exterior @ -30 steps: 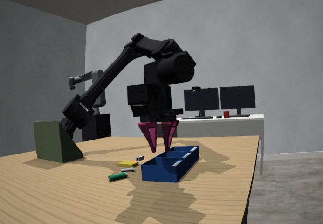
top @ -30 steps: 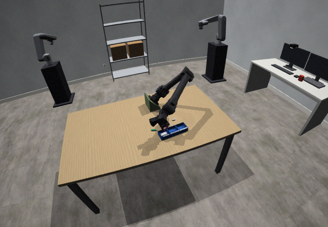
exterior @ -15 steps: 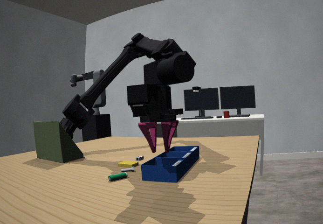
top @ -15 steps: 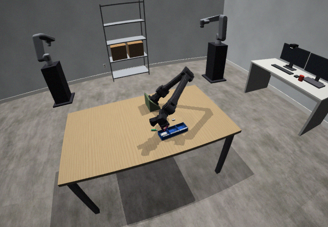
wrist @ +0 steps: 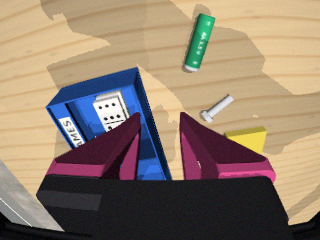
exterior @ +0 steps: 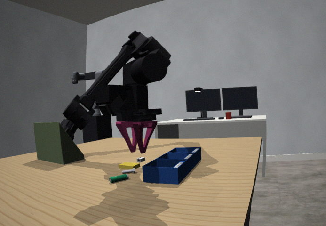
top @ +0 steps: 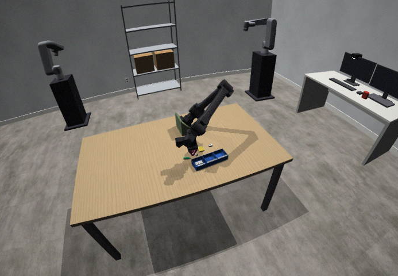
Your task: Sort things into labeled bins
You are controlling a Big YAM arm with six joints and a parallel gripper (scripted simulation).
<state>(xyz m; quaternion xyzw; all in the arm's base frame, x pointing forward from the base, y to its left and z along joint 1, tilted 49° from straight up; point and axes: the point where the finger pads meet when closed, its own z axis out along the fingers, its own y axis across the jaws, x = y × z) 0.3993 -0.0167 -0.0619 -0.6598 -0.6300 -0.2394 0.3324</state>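
A blue bin [top: 222, 157] [exterior: 165, 174] [wrist: 100, 88] with three compartments stands on the table. A white domino [wrist: 110, 111] [top: 199, 161] lies in its end compartment, beside a white label [wrist: 68, 131]. My gripper [top: 192, 152] [exterior: 138, 151] [wrist: 160, 119] hangs a little above the table next to that end of the bin, fingers slightly apart with nothing between them. On the table near it lie a green battery [top: 185, 157] [exterior: 118, 178] [wrist: 199, 43], a grey bolt [exterior: 128, 171] [wrist: 216, 108], a flat yellow block [top: 200, 148] [exterior: 129, 165] [wrist: 248, 139] and a small white piece [top: 210, 145] [exterior: 140, 159].
A green wedge-shaped block [top: 179, 125] [exterior: 51, 142] stands at the arm's base behind the things. Around the table stand a shelf, two other arms on pedestals, and a desk with monitors.
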